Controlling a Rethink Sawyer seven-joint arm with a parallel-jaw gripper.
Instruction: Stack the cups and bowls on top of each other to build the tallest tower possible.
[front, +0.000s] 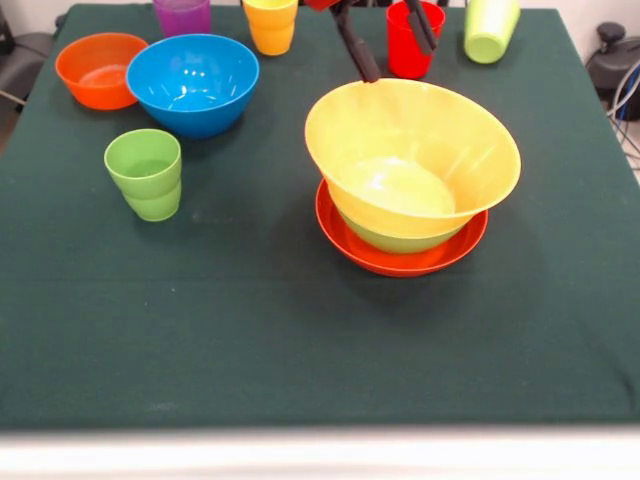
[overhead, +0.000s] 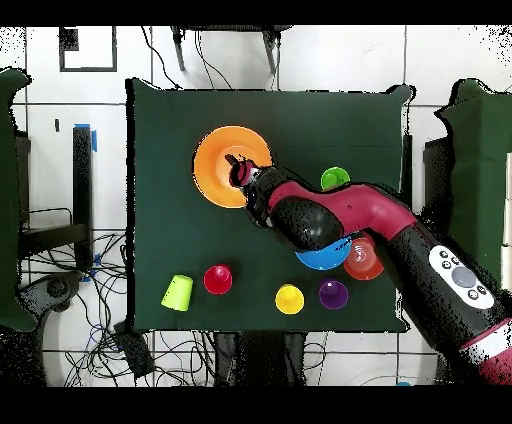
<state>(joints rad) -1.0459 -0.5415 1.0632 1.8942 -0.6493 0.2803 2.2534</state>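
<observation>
— Since the orange-yellow bowl sits tilted in the green bowl on the red-orange bowl mid-counter, is it held?
— Seemingly: the gripper straddles its far rim, jaws apart; whether they pinch, I cannot tell. Loose cups wait around.

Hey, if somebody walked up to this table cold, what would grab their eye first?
Probably the big yellow bowl, tilted, sitting in a green bowl on a red-orange bowl right of the table's middle. The gripper reaches down at its far rim. Next, the blue bowl at the far left beside a small orange bowl.
</observation>
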